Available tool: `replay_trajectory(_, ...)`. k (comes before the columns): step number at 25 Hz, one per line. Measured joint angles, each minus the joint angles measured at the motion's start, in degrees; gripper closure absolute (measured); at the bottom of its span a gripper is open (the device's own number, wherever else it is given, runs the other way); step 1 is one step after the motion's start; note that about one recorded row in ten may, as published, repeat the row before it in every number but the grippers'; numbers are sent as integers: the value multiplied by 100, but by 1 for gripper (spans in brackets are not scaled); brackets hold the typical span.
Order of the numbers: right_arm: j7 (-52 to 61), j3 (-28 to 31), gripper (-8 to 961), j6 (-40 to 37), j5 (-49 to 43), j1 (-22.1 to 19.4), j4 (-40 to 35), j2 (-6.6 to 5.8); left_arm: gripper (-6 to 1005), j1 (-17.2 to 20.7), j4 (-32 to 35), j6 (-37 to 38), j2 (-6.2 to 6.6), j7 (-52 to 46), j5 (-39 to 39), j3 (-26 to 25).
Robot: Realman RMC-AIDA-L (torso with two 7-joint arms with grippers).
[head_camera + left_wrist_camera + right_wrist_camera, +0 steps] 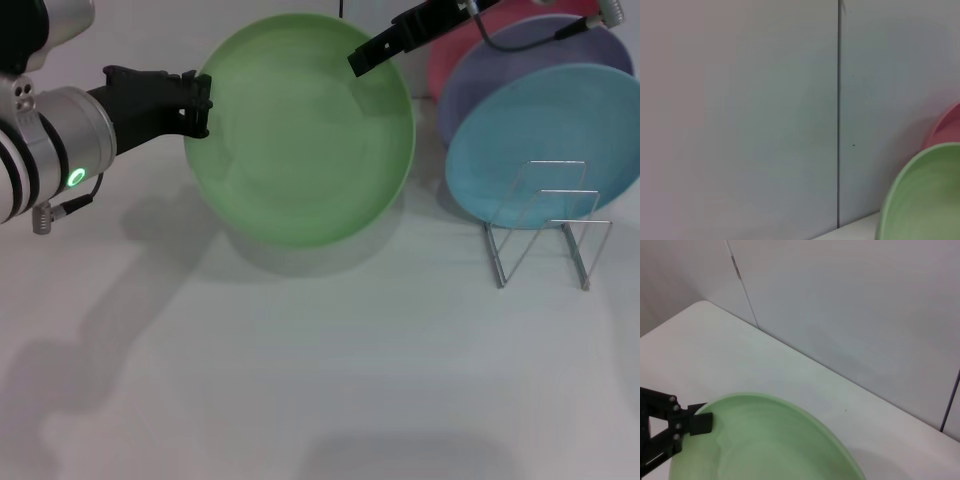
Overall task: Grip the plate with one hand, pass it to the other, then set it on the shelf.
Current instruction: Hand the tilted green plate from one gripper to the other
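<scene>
The light-green plate (300,150) hangs upright above the table, its face toward the head camera. My left gripper (200,105), black and pronged on the silver arm with the green light, is shut on the plate's left rim. It also shows in the right wrist view (695,424), with a pad on the rim of the plate (765,440). My right gripper (365,58), slim and black with a cable, lies over the plate's upper right rim. The plate's edge (925,200) shows in the left wrist view. The wire shelf (545,225) stands on the table to the right.
A light-blue plate (545,140) leans in the shelf, with a lavender plate (520,70) and a pink plate (465,45) behind it. A wall (840,300) runs along the table's far edge. White table (300,380) lies in front.
</scene>
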Motion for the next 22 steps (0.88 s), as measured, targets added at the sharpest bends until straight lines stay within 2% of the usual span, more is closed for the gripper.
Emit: replay_trajectory(22, -9, -191, 118, 15, 0, -10, 38, 63, 963, 24, -32, 0, 0, 0, -11, -9)
